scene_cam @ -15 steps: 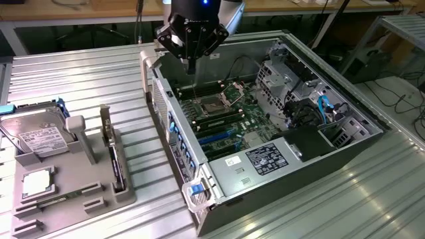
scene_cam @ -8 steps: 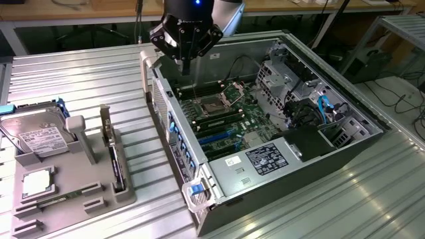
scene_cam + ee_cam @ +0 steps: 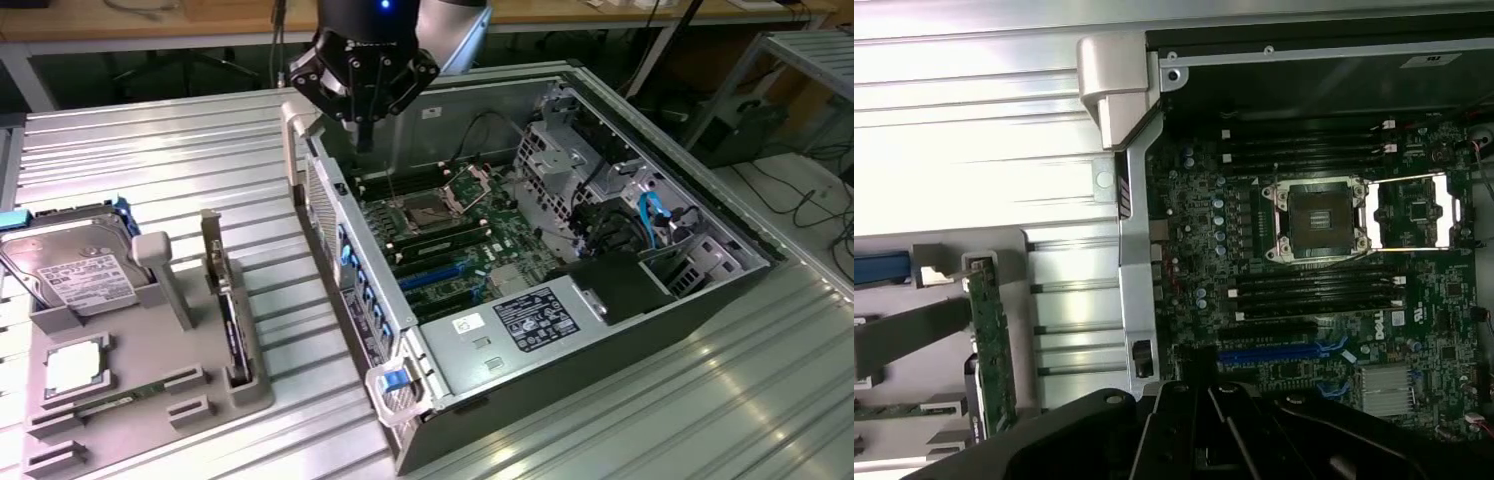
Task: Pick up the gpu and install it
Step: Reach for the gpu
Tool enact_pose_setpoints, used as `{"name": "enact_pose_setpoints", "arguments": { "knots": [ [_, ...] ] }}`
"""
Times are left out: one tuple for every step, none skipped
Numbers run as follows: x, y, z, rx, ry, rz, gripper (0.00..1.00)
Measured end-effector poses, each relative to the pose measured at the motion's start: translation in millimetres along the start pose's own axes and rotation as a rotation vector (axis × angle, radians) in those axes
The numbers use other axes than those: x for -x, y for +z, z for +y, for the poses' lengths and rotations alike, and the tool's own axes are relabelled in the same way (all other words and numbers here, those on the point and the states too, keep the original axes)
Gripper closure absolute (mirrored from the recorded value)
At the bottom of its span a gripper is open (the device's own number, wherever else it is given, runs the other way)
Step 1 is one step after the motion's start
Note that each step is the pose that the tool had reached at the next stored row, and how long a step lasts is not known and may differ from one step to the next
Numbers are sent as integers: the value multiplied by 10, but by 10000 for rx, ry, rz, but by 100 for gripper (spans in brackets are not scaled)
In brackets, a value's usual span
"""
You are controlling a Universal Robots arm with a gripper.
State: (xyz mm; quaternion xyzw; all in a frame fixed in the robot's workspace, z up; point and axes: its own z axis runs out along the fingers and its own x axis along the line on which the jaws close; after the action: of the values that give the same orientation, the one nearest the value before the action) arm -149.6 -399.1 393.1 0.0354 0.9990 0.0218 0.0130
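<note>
The gpu [image 3: 235, 335] stands on edge in a slot of the grey holder tray [image 3: 254, 395] at the exterior view's left, its pale bracket [image 3: 211, 250] pointing up at the far end. The wrist view shows it as a thin green-edged card [image 3: 989, 345]. My gripper [image 3: 363, 138] hangs over the back corner of the open computer case [image 3: 587, 330], well away from the gpu. Its dark fingers [image 3: 1199, 400] are shut together with nothing between them, above the motherboard [image 3: 1304, 260].
The tray also holds a silver hard drive [image 3: 83, 265], a square processor [image 3: 74, 365] and a narrow memory stick [image 3: 107, 405]. Inside the case are the processor socket [image 3: 434, 210], blue expansion slots [image 3: 430, 280], cables and drive bays. All rest on a ribbed metal table [image 3: 160, 150].
</note>
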Motion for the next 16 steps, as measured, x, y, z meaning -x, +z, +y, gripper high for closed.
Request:
{"name": "enact_pose_setpoints", "arguments": {
  "knots": [
    [-10,0,-1,0,-4,0,89],
    [-24,0,-2,0,-10,0,89],
    [-34,0,-3,0,-14,0,89],
    [-47,-1,-4,0,-19,1,89],
    [-58,-1,-5,0,-22,1,89],
    [-70,-1,-6,0,-26,1,89],
    [-79,-1,-7,0,-30,1,89],
    [-90,-1,-8,1,-33,1,89],
    [-103,-1,-9,1,-37,2,89],
    [-117,-1,-10,1,-42,2,89],
    [-127,-2,-11,1,-46,2,89],
    [-139,-2,-12,1,-51,2,89],
    [-150,-2,-13,1,-55,2,89],
    [-163,-2,-13,1,-61,2,89],
    [-173,-2,-14,2,-63,2,89],
    [-184,-2,-15,1,-69,3,89]
  ]
}}
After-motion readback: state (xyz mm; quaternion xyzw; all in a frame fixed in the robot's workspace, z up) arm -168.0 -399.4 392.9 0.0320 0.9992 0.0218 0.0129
